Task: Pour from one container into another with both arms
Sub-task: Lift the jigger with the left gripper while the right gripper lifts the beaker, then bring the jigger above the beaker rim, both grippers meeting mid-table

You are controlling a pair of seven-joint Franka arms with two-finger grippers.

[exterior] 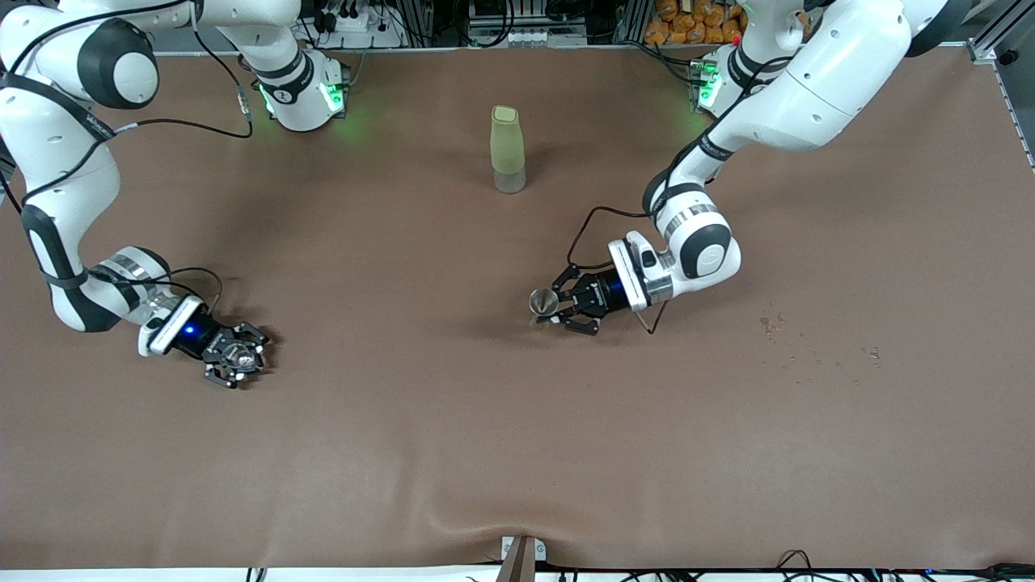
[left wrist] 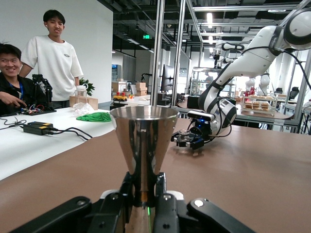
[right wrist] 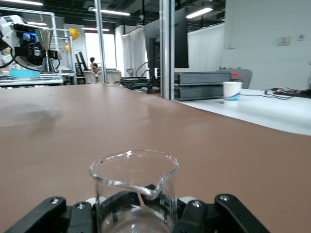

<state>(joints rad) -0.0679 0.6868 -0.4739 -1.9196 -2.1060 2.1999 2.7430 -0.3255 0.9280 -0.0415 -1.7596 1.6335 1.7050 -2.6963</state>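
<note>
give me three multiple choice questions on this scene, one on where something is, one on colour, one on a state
1. Where does the bottle stand?
A. between the two arm bases, farther from the front camera than both grippers
B. inside the beaker
C. at the table edge nearest the front camera

2. What colour is the bottle?
A. red
B. pale green
C. black

3. What is the left gripper doing?
A. hanging open with nothing in it
B. shut on the metal jigger
C. shut on the bottle

Answers:
1 A, the front view shows it high up on the table, above both grippers.
2 B, its body is a frosted pale green.
3 B, the left wrist view shows the fingers clamped round the jigger's waist, while the right gripper holds the glass beaker.
</note>
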